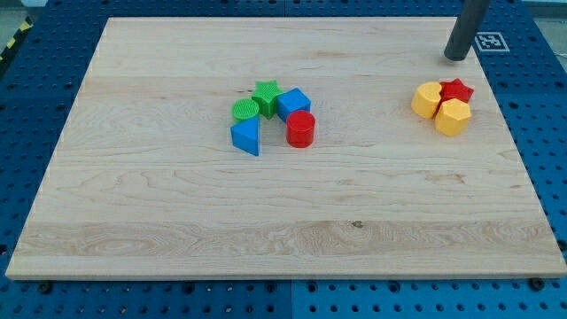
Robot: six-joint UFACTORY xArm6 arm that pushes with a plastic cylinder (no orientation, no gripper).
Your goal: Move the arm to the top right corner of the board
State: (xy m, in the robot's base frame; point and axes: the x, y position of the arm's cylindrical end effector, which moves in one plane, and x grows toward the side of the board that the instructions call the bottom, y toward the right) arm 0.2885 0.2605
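Wooden board (133, 204), pale maple grain, fills most of the frame on a blue perforated table (27, 89). Item one: central cluster, upper-middle of the frame, comprising green star (266, 91), green cylinder (245, 110), blue cube (294, 102), red cylinder (300, 128) and blue triangular block (247, 136), all touching or just beside one another. Item two: right-hand cluster, upper right of the frame, comprising red star (457, 89) and two yellow blocks, one rounded (427, 99) and one hexagonal (453, 117), packed together. Item three: my tip (456, 58), the end of a dark rod with no jaws to open or close, carrying nothing; it stands near the board's top right corner, above the right-hand cluster and apart from it, touching no block. Status: the goal corner lies just up and to the right of my tip, so the task appears nearly complete. Next move, as judged: a short slide toward the frame's upper right, away from the red star, stopping at the board's edge.
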